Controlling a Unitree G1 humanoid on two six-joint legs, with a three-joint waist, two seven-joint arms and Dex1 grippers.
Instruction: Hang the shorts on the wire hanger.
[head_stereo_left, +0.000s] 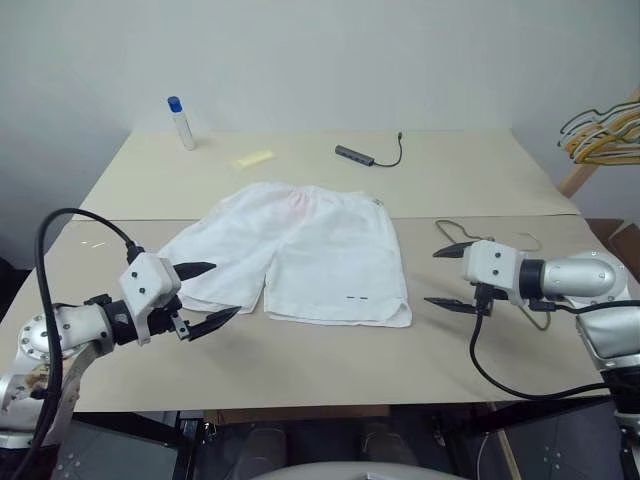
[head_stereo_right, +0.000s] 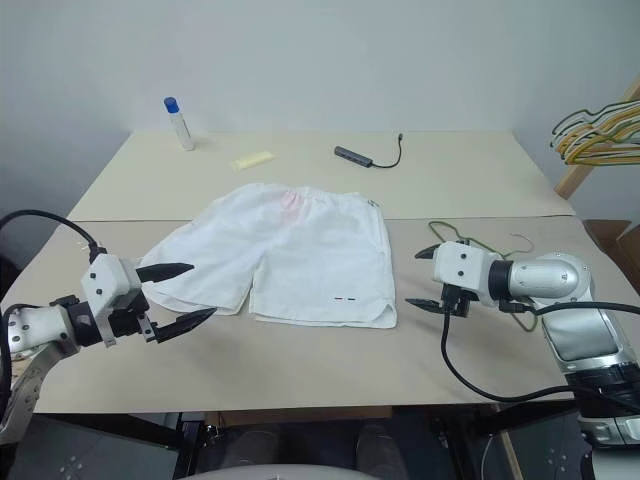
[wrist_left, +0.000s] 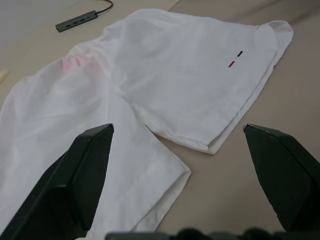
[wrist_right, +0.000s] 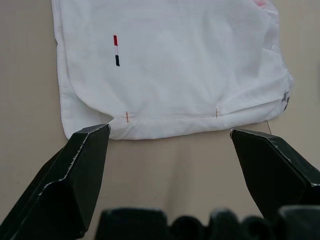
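The shorts (head_stereo_left: 300, 252) are lying flat on the counter (head_stereo_left: 470, 175) – left gripper (head_stereo_left: 203, 297) and right gripper (head_stereo_left: 448, 276) are hovering wide open either side, probably lining up a grab.

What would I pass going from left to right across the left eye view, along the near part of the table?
The left pincer with black fingers, open → the white fabric shorts lying flat → the right pincer, open → the thin grey-olive wire hanger beneath that arm.
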